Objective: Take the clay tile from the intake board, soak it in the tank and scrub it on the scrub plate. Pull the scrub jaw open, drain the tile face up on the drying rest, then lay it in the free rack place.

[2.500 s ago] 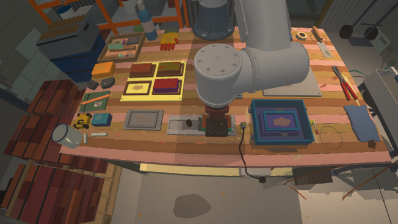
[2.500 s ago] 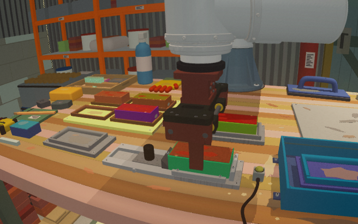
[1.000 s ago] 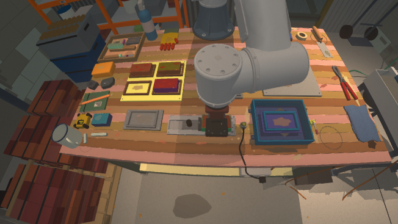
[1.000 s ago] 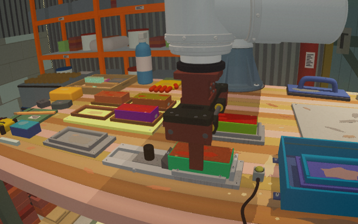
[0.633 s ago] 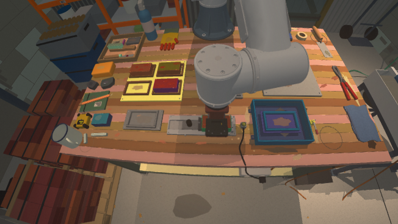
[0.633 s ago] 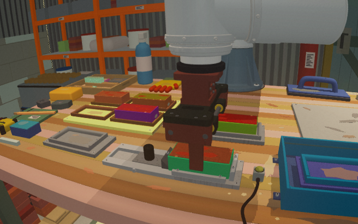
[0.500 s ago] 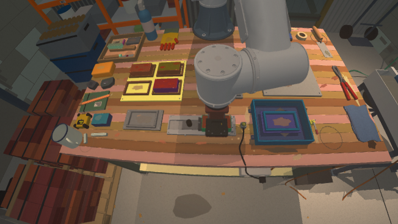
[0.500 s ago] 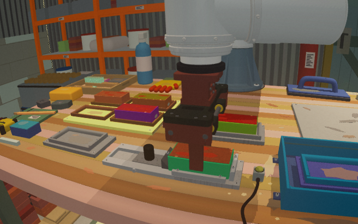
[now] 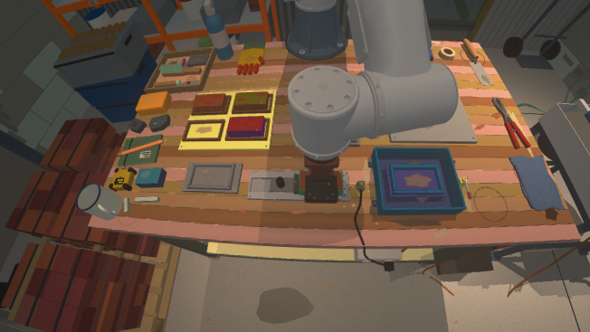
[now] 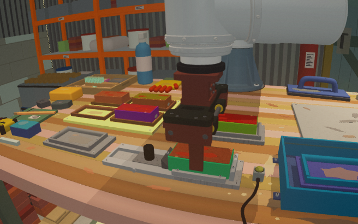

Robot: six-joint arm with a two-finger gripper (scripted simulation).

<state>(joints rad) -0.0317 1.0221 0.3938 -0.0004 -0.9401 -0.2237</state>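
Note:
The clay tile [image 10: 202, 158], green-sided with a red-brown top face, lies on the grey scrub plate [image 10: 175, 167] near the table's front edge, with the scrub jaw's wedge against its left end and the jaw's black knob [image 10: 148, 152] further left. The tile is held by my gripper [image 10: 196, 164], which comes straight down on it from above and is closed across it. From the side camera the arm's wrist hides most of the tile [image 9: 322, 184]. The blue tank [image 10: 333, 172] sits to the right. The yellow rack [image 9: 228, 119] has one vacant frame [image 9: 203, 130] at its front left.
The grey drying rest [image 9: 212, 177] lies left of the scrub plate. A second green-and-red tile [image 10: 237, 123] sits on a board behind the gripper. A button with a black cable [image 10: 259, 170] stands between plate and tank. Small items crowd the table's left end.

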